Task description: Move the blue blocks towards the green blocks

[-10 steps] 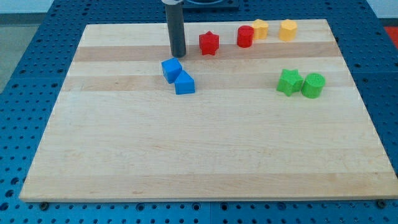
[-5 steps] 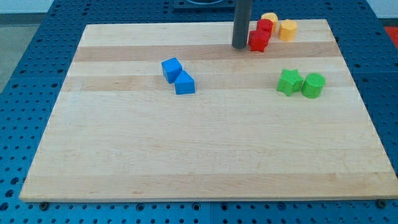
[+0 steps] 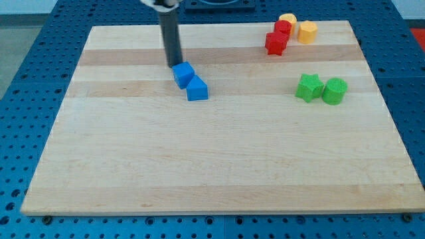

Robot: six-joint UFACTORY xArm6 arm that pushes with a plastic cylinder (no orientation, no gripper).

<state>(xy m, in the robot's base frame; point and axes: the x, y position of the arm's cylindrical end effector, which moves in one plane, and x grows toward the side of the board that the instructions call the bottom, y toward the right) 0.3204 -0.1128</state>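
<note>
Camera view shows a wooden desk [image 3: 219, 166] with small blocks on it. I use the blue cube [image 3: 183, 74] as my landmark.

My tip [image 3: 174, 64] sits just above and a little to the left of the blue cube, at its top-left edge. It looks like it touches the cube, but I cannot tell for sure. The rod goes straight up from there to the view's top. The arm has no hand, only this rod, so nothing opens or shuts.

Another blue block [image 3: 196, 89] with a slanted top sits just below and to the right of the blue cube. The two touch.

Far to the right of the blue cube, and a little lower, sit the green blocks. The green star [image 3: 309, 87] comes first, and the green round block [image 3: 335, 91] is right beside it on the right. They touch or almost touch. The blue blocks are well apart from the green ones.

Up and to the right of the blue cube, near the desk's top edge, is a small bunch of four blocks. A red block [image 3: 275, 43] is lowest, another red block [image 3: 283, 28] is just above it, and two yellow blocks [image 3: 307, 31] [image 3: 288, 19] are beside them. I cannot make out their shapes well.
</note>
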